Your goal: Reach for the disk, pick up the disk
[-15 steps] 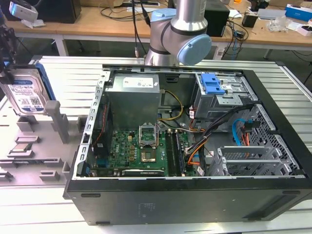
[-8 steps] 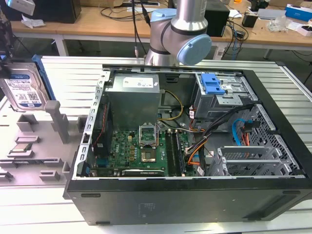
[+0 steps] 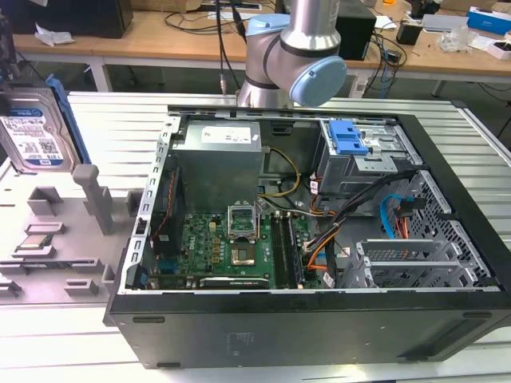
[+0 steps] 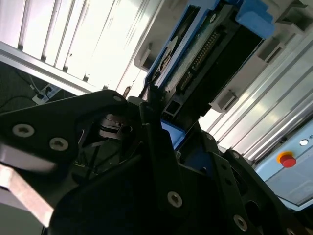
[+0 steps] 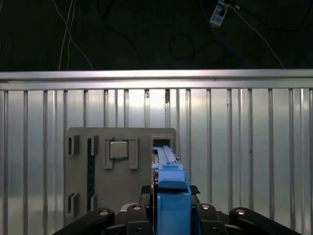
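Here's the gripper [image 4: 155,115] in the second wrist view, and its black fingers [image 4: 156,147] are drawn in tight on the disk [image 4: 205,54]. It's clamped, with a finger against each flat face. The blue bracket [image 4: 254,17] runs along the drive's edge, and the row of connector pins is turned toward the camera. Over to the first wrist view: the disk shows edge-on, blue-capped, poking straight out from between the gripper's black links toward the grey fixture tray [image 5: 122,196]. The disk's far end lines up just beside a dark slot [image 5: 161,143] in that tray. Whether the end is touching the slot or hanging clear of it, I cannot tell. A square silver chip [image 5: 119,149] sits in a recess of the tray beside the slot, and the tray itself lies flat on the slatted aluminium table [image 5: 244,147]. In the exterior view, the disk stands upright at the exterior view's far left, with its barcode label facing the camera and the bracket running up its right edge. It stands over the far end of the tray, well apart from the open computer case [image 3: 319,327] that takes up the middle and the exterior view's right. Inside the case are the power-supply box [image 3: 219,159], a green motherboard [image 3: 231,247] nearer the camera, and a small blue latch [image 3: 347,137] on the drive cage at the far right. The arm [image 3: 295,48] rises behind the case's far wall.
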`<state>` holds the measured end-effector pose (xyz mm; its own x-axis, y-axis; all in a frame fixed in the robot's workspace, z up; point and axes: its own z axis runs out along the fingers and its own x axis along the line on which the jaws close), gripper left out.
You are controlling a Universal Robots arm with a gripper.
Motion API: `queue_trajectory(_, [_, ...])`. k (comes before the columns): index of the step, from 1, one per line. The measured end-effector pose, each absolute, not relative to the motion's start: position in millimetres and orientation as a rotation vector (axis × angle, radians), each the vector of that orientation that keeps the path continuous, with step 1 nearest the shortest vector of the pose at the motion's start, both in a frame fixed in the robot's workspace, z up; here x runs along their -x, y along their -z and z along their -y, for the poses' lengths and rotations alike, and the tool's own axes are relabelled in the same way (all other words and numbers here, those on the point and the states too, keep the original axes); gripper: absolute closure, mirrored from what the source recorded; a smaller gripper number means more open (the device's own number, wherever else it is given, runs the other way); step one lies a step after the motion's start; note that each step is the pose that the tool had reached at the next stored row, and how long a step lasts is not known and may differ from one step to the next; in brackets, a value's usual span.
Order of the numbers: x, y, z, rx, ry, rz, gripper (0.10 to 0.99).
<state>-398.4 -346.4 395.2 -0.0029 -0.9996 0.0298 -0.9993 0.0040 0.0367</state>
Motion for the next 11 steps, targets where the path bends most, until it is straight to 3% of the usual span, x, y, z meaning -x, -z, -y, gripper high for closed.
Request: queue_trajectory(11, [398.1,-439.7,346.3,-2.184,0.008,2.192,0.722])
